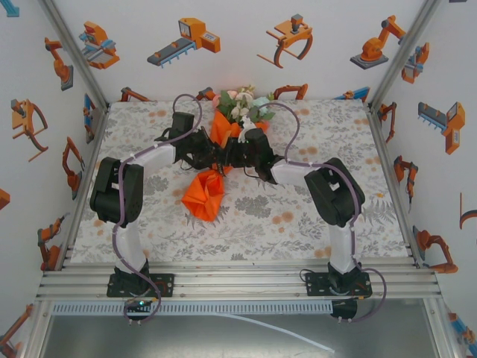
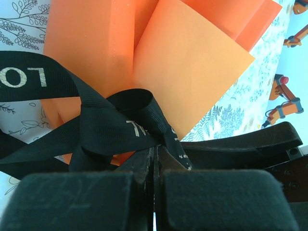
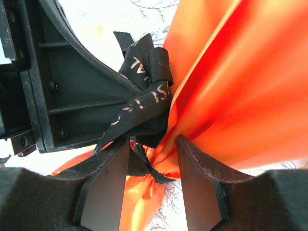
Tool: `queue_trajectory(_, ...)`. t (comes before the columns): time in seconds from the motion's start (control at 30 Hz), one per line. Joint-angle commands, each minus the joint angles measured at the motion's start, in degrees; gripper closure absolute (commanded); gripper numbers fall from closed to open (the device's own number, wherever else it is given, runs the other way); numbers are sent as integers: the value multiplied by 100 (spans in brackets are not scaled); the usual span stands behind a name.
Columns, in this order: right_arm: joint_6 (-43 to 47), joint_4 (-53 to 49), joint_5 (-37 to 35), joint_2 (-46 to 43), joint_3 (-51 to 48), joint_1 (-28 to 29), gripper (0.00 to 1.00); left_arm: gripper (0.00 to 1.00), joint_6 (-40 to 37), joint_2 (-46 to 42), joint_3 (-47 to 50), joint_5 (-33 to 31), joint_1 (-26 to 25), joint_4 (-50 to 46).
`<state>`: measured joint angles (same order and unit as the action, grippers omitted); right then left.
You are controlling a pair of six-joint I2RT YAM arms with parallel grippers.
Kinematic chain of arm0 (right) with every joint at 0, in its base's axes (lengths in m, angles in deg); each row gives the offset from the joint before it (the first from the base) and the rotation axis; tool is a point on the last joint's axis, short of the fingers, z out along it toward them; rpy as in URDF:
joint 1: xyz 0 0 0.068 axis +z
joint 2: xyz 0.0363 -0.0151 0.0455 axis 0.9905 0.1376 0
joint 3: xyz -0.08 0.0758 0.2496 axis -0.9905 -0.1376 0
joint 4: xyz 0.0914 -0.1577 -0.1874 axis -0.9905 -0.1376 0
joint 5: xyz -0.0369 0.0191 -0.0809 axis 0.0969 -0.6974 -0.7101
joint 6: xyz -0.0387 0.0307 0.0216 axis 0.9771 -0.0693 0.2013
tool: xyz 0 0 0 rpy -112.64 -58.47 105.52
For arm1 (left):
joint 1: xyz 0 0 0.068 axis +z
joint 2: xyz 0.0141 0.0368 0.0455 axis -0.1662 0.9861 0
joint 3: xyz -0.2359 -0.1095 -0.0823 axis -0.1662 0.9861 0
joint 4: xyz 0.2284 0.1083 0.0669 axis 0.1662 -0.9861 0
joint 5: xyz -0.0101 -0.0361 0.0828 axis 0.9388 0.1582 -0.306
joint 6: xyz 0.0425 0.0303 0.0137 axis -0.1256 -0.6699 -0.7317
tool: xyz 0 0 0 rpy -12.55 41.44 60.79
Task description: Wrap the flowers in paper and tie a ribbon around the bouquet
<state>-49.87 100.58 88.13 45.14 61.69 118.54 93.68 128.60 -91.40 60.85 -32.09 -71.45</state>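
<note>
Pinching ribbon [image 2: 110,125] in left end effector [image 2: 155,156], jaws fully closed, tips right at the knot against the paper [image 2: 192,67]. Holding right end effector [image 3: 154,142] part open, straddling the cinched neck, not clamping. Resting bouquet [image 1: 207,194] on bench [image 1: 298,216] between both, flowers [image 1: 242,104] pointing to far side.

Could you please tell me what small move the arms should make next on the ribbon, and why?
Probably the left gripper should pull its end of the ribbon gently away from the paper to snug the knot. It is shut on the ribbon, the loops at the paper's gathered neck look slack, and the right gripper stands open astride that neck, gripping nothing.
</note>
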Motion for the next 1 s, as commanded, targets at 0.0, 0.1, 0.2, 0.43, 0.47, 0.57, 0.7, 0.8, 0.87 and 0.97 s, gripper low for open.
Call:
queue_trajectory(0.0, -115, 411, 110, 121, 231, -9, 56, 100, 79, -68, 15, 279, -28, 48)
queue_trajectory(0.1, -101, 390, 74, 137, 247, -15, 64, 100, 85, -63, 16, 378, -31, 82)
queue_trajectory(0.2, -69, 393, 7, 87, 217, -15, 76, 100, 71, -81, 55, 410, -27, 83)
queue_trajectory(0.43, 111, 298, 28, -144, 53, -8, 95, 92, -81, -217, 108, 262, -13, -49)
queue_trajectory(0.47, 127, 297, 22, -191, 2, -15, 96, 88, -120, -252, 102, 224, -7, -80)
queue_trajectory(0.57, 185, 246, -13, -293, -111, -12, 98, 78, -225, -386, 107, 153, 46, -167)
queue_trajectory(0.7, 202, 77, 10, -313, -146, -14, 98, 74, -317, -667, 145, 116, 131, -309)
queue_trajectory(0.8, 218, -4, 36, -378, -179, -5, 98, 73, -384, -954, 275, -39, 210, -448)
queue_trajectory(0.87, 302, -133, 55, -408, -160, 1, 98, 72, -488, -1112, 304, -213, 236, -646)
queue_trajectory(0.97, 440, -371, 5, -423, -83, 30, 98, 71, -643, -1145, 205, -65, 226, -875)
